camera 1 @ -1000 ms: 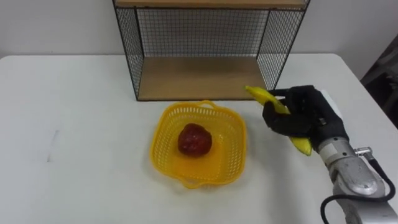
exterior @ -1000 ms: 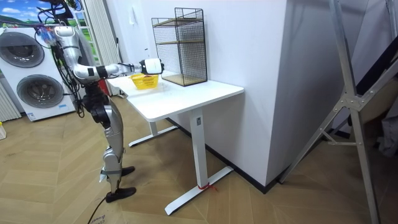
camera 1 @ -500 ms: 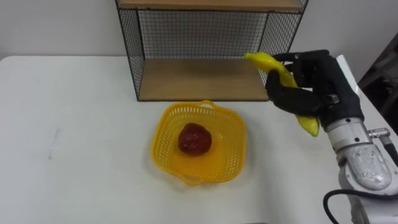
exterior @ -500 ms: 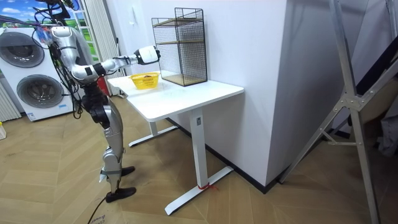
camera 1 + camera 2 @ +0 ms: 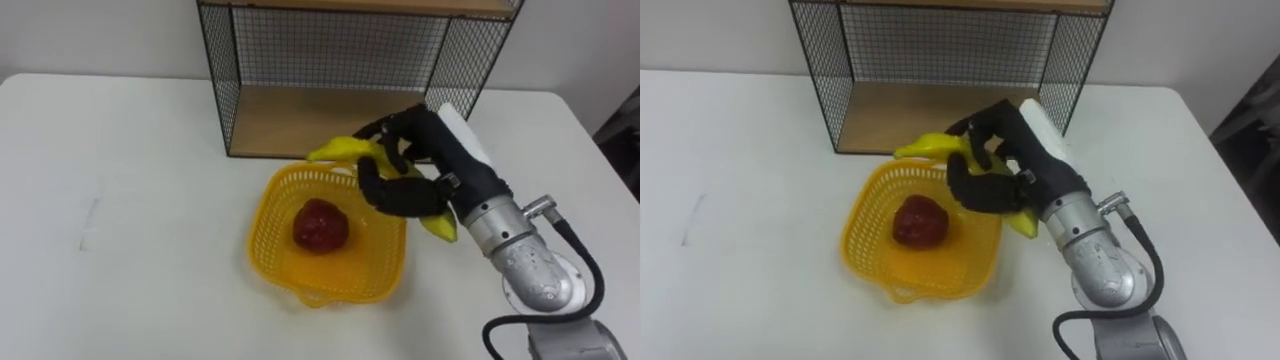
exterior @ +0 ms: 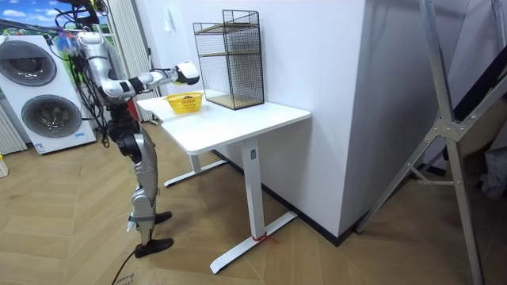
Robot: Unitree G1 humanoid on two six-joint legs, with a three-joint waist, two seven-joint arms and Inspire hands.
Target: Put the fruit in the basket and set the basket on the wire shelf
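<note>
Banana (image 5: 338, 151): one, clasped in the right hand (image 5: 405, 180), above the far rim of the yellow basket (image 5: 268, 228). Red fruit (image 5: 320, 224): one, in the basket, left of the hand. Wire shelf (image 5: 214, 80): one, just beyond the hand. White counter (image 5: 130, 200) against a white wall. Washing machines (image 6: 49, 119): two, behind the robot.

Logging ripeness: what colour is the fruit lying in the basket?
Dark red; the round fruit shows best in the left eye view.
</note>
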